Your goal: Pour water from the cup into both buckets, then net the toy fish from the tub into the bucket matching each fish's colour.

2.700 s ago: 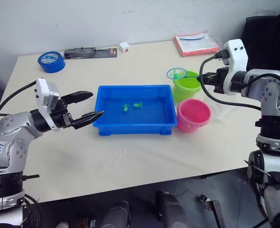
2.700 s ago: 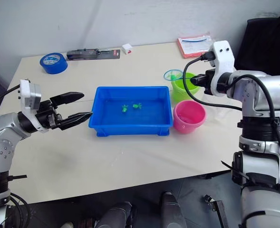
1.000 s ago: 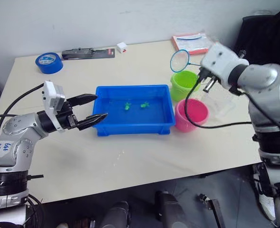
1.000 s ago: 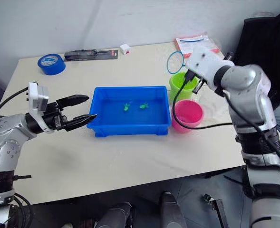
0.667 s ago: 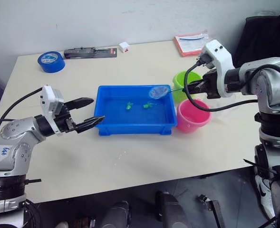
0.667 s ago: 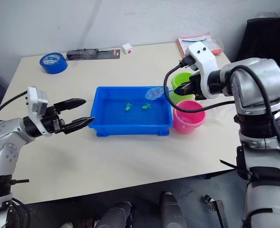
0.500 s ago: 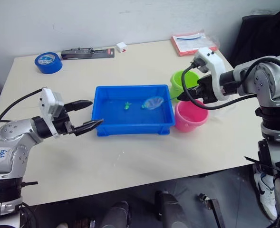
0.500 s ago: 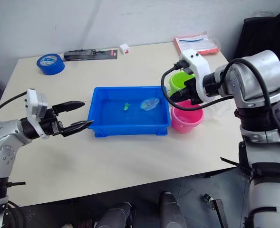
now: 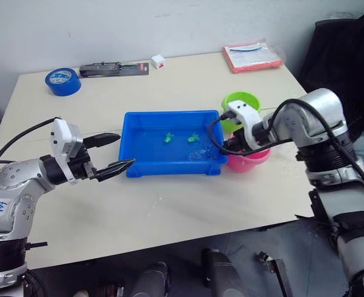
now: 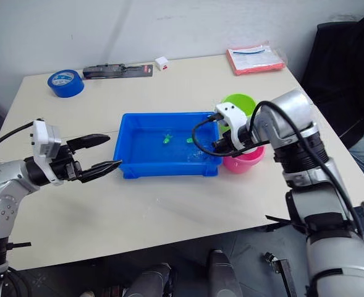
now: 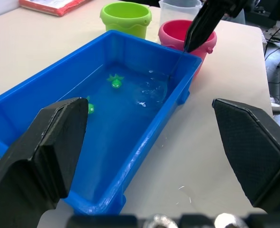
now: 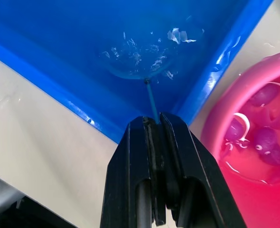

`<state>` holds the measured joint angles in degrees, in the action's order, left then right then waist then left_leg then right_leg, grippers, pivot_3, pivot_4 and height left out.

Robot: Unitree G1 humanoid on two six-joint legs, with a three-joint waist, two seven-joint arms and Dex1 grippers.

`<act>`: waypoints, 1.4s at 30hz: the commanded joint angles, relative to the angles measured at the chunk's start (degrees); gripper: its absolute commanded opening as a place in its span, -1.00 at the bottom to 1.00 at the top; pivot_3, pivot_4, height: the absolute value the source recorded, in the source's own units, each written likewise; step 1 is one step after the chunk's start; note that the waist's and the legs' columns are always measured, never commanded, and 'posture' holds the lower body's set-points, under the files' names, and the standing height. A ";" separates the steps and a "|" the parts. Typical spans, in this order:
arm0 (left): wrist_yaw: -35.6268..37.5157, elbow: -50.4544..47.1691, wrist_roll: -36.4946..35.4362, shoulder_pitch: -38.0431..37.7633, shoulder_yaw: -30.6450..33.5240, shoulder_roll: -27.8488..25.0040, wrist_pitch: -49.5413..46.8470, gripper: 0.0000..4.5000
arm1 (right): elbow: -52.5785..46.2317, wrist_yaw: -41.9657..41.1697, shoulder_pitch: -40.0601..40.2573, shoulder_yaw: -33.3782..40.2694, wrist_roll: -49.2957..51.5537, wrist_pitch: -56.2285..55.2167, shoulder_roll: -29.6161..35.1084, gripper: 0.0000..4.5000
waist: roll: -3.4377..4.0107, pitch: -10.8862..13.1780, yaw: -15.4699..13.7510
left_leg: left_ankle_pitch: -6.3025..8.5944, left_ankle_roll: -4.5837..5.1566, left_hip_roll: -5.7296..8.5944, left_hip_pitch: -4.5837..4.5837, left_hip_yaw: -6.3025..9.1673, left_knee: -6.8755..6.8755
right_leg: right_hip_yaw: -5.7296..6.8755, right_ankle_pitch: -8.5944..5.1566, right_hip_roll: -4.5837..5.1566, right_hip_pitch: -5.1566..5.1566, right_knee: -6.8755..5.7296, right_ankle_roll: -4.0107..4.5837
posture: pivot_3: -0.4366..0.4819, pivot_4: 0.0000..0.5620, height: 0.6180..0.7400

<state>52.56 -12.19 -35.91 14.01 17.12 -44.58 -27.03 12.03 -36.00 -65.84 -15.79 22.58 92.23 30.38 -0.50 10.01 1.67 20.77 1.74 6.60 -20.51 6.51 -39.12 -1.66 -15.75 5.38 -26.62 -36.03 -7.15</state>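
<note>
We have the net (image 12: 139, 64) dipped in the tub (image 9: 136, 166), its hoop under the water at the end nearest the buckets. Our right gripper (image 12: 155, 124) is clenched on the thin handle, just over the tub's rim beside the pink bucket (image 9: 256, 159). Our left gripper (image 9: 114, 152) hangs released at the tub's other end, touching nothing.

Two green fish (image 9: 168, 137) (image 9: 193, 137) float near the tub's middle, apart from the hoop. We judge them very light and slick, likely to drift off on any ripple, so the soft mesh should come up under one slowly. The handle looks thin enough to twist between the fingers; a grip well back from the hoop suits it. Both belong in the green bucket (image 9: 242, 102), behind the pink one. The cup (image 11: 179, 8) stands beside the buckets.
</note>
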 commanded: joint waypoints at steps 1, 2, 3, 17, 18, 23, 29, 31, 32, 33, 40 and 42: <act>-0.14 -2.47 -1.39 -0.35 2.51 -1.16 -0.50 1.00 | 0.85 5.04 0.68 5.33 -2.32 -1.84 -3.12 -0.65 | -0.01 -0.01 0.01 | 0.00 0.00 0.00 0.00 0.00 -0.01 | 0.02 0.00 0.00 0.01 0.00 0.00 | -0.05 -0.47 1.00; -0.14 -2.54 -1.42 -0.41 2.77 -1.37 -0.76 1.00 | 1.30 7.00 1.28 6.74 -3.42 -3.78 -4.52 -0.65 | -0.02 -0.02 0.02 | 0.00 0.00 0.00 0.01 0.01 -0.02 | 0.02 0.00 0.00 0.03 0.00 0.00 | -0.05 -0.47 1.00; -0.12 -2.60 -1.39 -0.48 2.90 -1.57 -0.93 1.00 | 1.42 8.40 1.79 7.47 -4.26 -5.52 -5.34 -0.65 | -0.01 -0.02 0.01 | 0.00 0.00 0.00 0.01 0.00 -0.03 | 0.03 0.00 0.00 0.03 -0.01 0.00 | -0.05 -0.47 1.00; 1.09 -0.08 -1.22 2.95 1.59 -1.55 -1.46 1.00 | -13.68 15.29 6.45 17.27 -3.61 -3.67 -8.87 -0.65 | -0.01 -0.02 0.06 | 0.00 0.00 0.00 0.01 0.02 -0.03 | 0.07 0.00 0.00 0.02 -0.03 0.01 | -0.05 -0.47 1.00; 1.35 0.20 -1.33 3.52 1.34 -1.49 -1.58 1.00 | -15.47 15.18 6.83 18.34 -3.04 -2.27 -9.03 -0.65 | -0.01 -0.02 0.05 | 0.00 0.00 0.00 0.01 0.01 -0.03 | 0.07 0.00 0.00 0.02 -0.04 0.01 | -0.05 -0.47 1.00; 2.63 2.77 -1.17 6.72 0.32 -1.07 -1.17 1.00 | -21.18 14.00 7.77 20.90 -1.42 -3.16 -7.56 -0.65 | 0.00 -0.02 0.12 | 0.00 0.00 0.00 0.01 0.02 -0.02 | 0.06 0.00 -0.01 0.02 -0.04 0.00 | -0.05 -0.47 1.00; 3.06 4.47 -0.67 9.00 -0.94 0.15 -0.80 1.00 | -25.19 13.67 10.33 23.88 -1.06 -10.19 -5.71 -0.65 | -0.01 -0.02 0.10 | 0.00 0.00 0.02 0.01 0.01 -0.02 | 0.09 0.00 0.01 0.02 -0.03 0.00 | -0.05 -0.47 1.00; 3.15 5.31 -0.29 9.85 -1.47 0.36 -0.50 1.00 | -24.89 14.13 10.59 25.54 -1.42 -12.37 -4.87 -0.65 | -0.01 -0.02 0.07 | 0.00 0.00 0.02 0.01 0.00 -0.02 | 0.08 0.00 0.01 0.02 -0.03 0.00 | -0.05 -0.47 1.00; 3.36 5.66 -0.13 10.16 -1.73 0.45 -0.29 1.00 | -23.76 14.11 10.49 26.58 -1.79 -13.88 -3.65 -0.65 | -0.01 -0.02 0.07 | 0.00 0.00 0.02 0.01 0.00 -0.03 | 0.08 0.00 0.01 0.02 -0.04 0.00 | -0.05 -0.47 1.00; 3.54 6.01 0.02 10.42 -1.92 0.53 -0.12 1.00 | -22.65 14.03 10.41 27.16 -2.13 -15.33 -2.58 -0.65 | -0.01 -0.02 0.07 | 0.00 0.00 0.02 0.01 0.00 -0.04 | 0.09 0.00 0.01 0.01 -0.06 0.00 | -0.05 -0.47 1.00; 4.15 7.18 0.56 11.36 -2.55 0.71 0.57 1.00 | -14.01 11.36 10.07 23.30 -6.10 -27.90 6.76 -0.65 | -0.01 -0.02 0.15 | 0.00 0.01 0.03 0.02 -0.03 -0.01 | 0.08 0.00 0.02 0.01 -0.03 0.00 | -0.05 -0.47 1.00; 4.17 7.27 0.57 11.40 -2.60 0.68 0.67 1.00 | -11.80 10.18 10.37 18.76 -9.84 -33.60 10.11 -0.65 | -0.01 -0.02 0.12 | 0.00 0.01 0.02 0.02 -0.06 -0.02 | 0.05 0.00 0.02 0.00 -0.05 0.00 | -0.05 -0.47 1.00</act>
<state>56.43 -3.96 -35.46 24.60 13.94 -43.66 -27.38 0.10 -24.78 -54.55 4.75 15.43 63.53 38.78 -0.51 10.00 1.79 20.77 1.75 6.62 -20.49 6.44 -39.13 -1.62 -15.74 5.40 -26.63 -36.08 -7.15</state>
